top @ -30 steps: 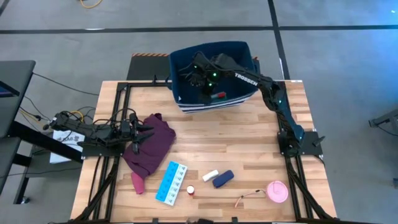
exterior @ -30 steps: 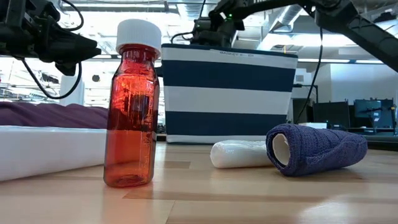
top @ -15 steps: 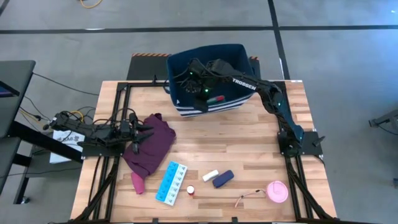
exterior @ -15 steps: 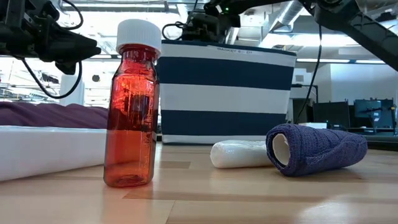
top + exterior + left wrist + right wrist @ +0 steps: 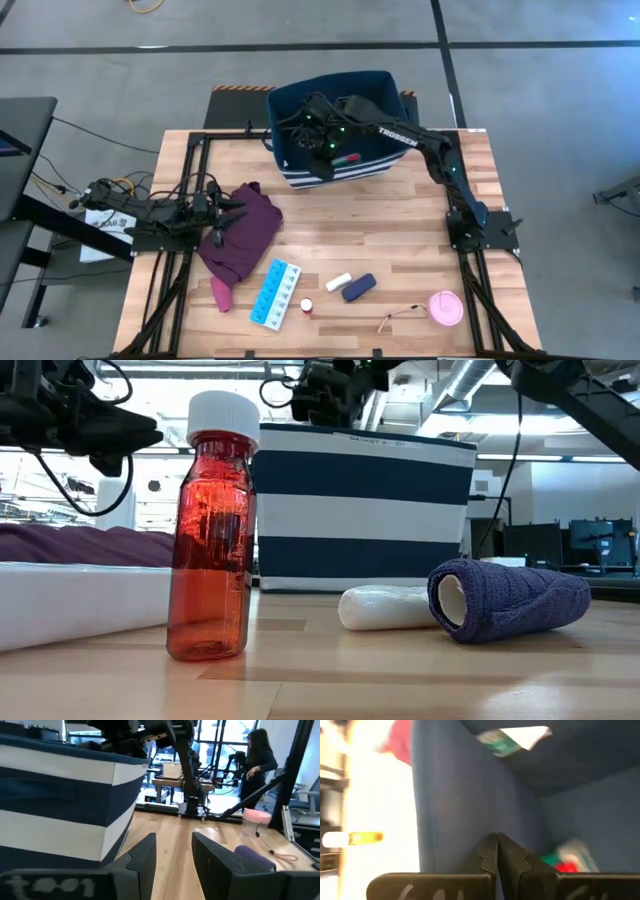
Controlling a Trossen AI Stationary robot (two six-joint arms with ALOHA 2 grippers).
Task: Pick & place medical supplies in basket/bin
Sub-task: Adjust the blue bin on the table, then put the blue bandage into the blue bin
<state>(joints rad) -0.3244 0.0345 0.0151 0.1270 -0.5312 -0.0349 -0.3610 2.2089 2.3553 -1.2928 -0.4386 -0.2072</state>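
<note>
Right end effector [image 5: 312, 125] hangs over the open mouth of the striped bin [image 5: 385, 166] at the counter's [image 5: 400, 240] far edge. Its wrist view looks down along the bin's inner wall [image 5: 455, 795], and the two fingers [image 5: 490, 852] press flat together with nothing between them. Empty, then, and above the drop point: my guess is a delivery just made.

Teal-white-red box [image 5: 347, 158] lies on the bin floor, near the front wall; the wrist view shows it low in a corner [image 5: 565, 860].

Left end effector [image 5: 222, 217] rests low at the counter's left side, over the maroon cloth [image 5: 245, 235]. Fingers [image 5: 142, 857] parted, gripping nothing. It appears to be waiting, clear of the right arm's path.

Supplies not yet binned sit along the near edge, likely laid out spaced so each can be gripped alone: pill organizer [image 5: 276, 293], red bottle [image 5: 212, 530] just beside it, small white roll [image 5: 338, 283] touching or nearly touching the dark-blue bandage roll [image 5: 359, 287], pink disc [image 5: 446, 308] with tan cord [image 5: 402, 318] off by itself to the right.
</note>
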